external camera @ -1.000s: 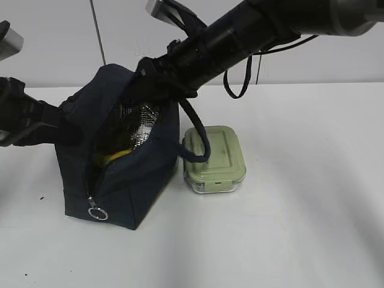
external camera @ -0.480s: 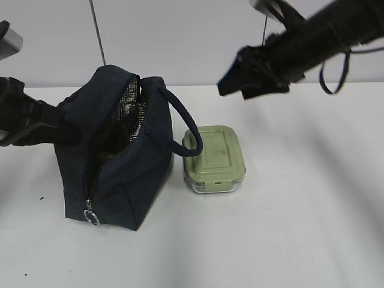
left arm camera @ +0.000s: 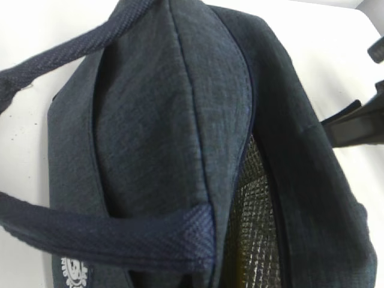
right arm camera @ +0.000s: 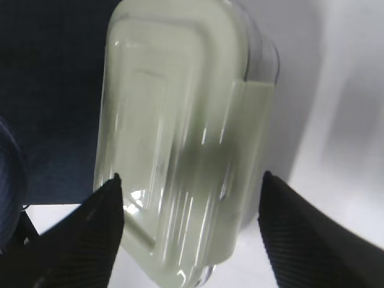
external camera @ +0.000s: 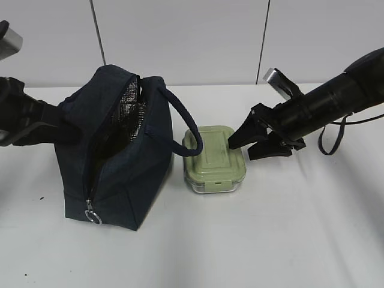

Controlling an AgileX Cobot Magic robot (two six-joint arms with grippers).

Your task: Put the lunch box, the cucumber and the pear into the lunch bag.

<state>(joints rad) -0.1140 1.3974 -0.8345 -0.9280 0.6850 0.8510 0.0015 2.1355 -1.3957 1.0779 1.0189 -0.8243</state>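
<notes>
1. Bag stands on the white table, left of centre, zipper open along the front edge, silver lining visible inside. Ring pull hangs at the bottom front corner.
2. One handle loops out to the right, its end lying over the left edge of the box lid.
3. Box sits on the table just right of the bag, green lid on, clear base showing at the front.
4. Right gripper is at the box's right edge, jaws wide apart, nothing held. Wrist view: the two fingers straddle the near end of the box, one each side; contact unclear, frame is blurred.
5. Left arm is against the bag's left side. Its gripper is in view in front of the fabric; jaws are closed, apparently on the bag's upper left edge.
6. Left wrist view shows bag fabric, a handle strap, lining in the opening, the white table and the right gripper's fingers at the right edge.
7. Cucumber and pear: not discernible; bag interior is too dark to read.
</notes>
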